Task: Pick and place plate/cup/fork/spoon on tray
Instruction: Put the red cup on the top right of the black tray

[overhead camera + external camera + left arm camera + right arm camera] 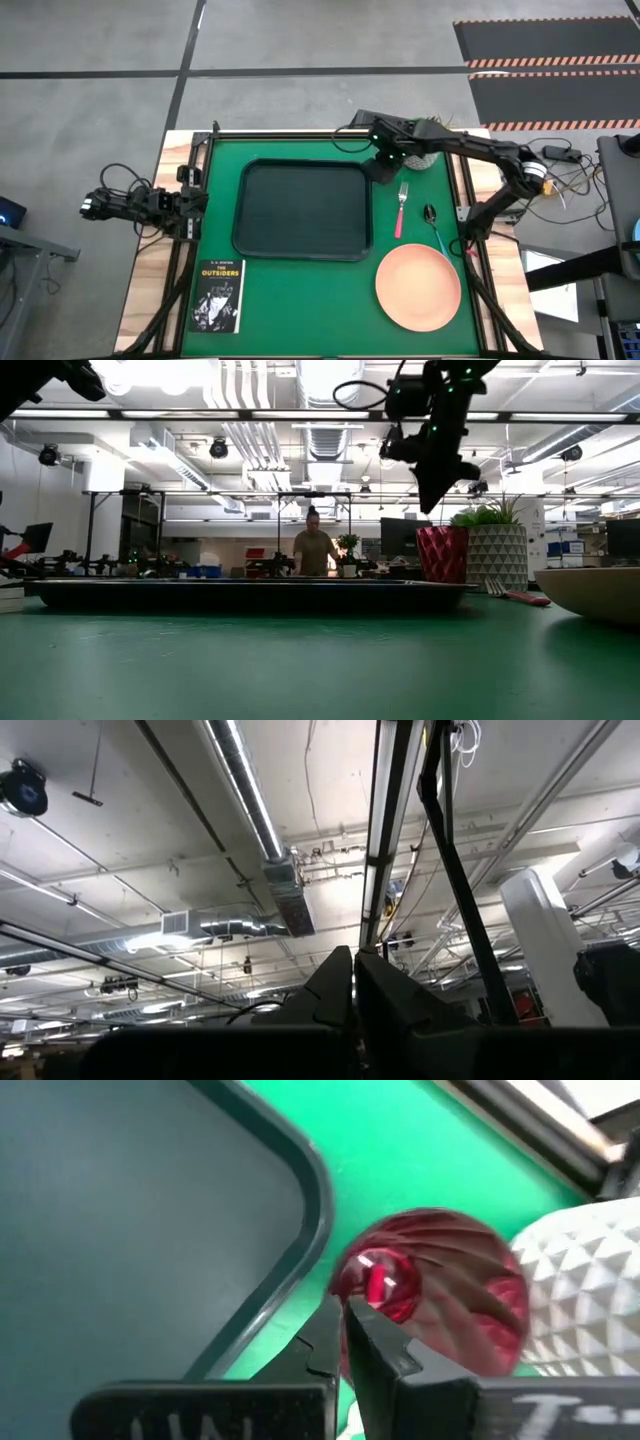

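Tray: dark, rimmed, flat on mat, nothing on it. Cup: dark red, translucent, upright just off tray's corner. Fork, pink handle, and spoon, blue handle, side by side. Salmon plate near them.

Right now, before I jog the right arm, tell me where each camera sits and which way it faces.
High: overhead, looking straight down at the tray; both arms show.
Low: at tabletop height, looking level across; right gripper hangs above the cup.
Left wrist: on the parked left arm, aimed at the ceiling; left gripper shut.
Right wrist: looking down past the shut right gripper at the cup.
Shared: low and right wrist both show the cup beside the white pot.
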